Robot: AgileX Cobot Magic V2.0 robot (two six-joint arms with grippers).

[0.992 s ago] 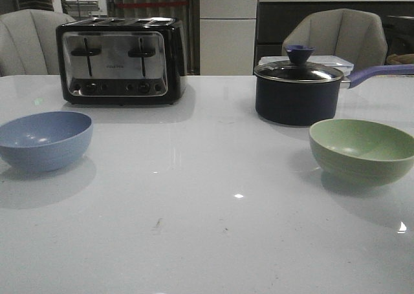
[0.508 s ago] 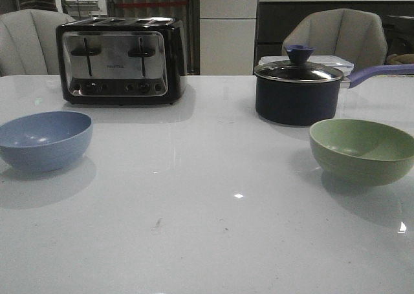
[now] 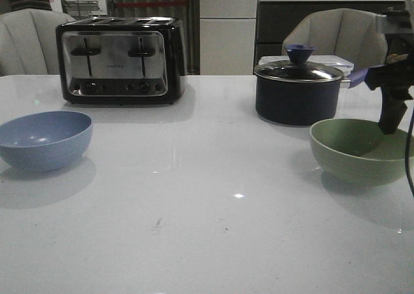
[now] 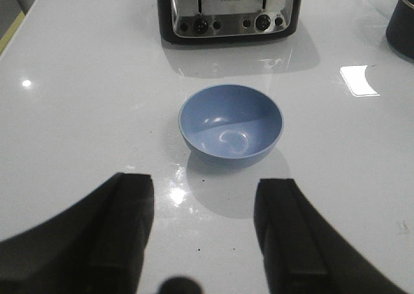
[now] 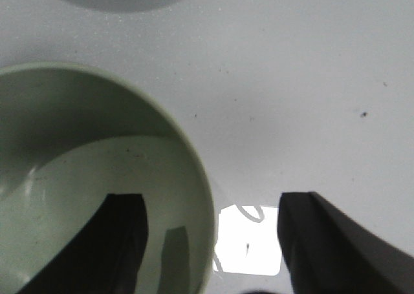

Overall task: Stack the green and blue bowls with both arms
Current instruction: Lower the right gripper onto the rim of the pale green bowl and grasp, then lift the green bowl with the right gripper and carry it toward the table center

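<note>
Since the earlier frame, the right gripper has dropped in at the right edge over the green bowl, fingers spread astride its rim, gripping nothing. Left gripper hangs open and empty short of the blue bowl at centre left.

A glossy white table carries four items: a black and chrome four-slot toaster at the far side at about 11 o'clock, and a dark lidded saucepan with a blue knob and purple handle at about 1 o'clock. A dusty blue round matte bowl sits upright on the surface at 9 o'clock, well apart from a pale sage green round matte bowl at 3 o'clock, which stands near the saucepan on its near side.
</note>
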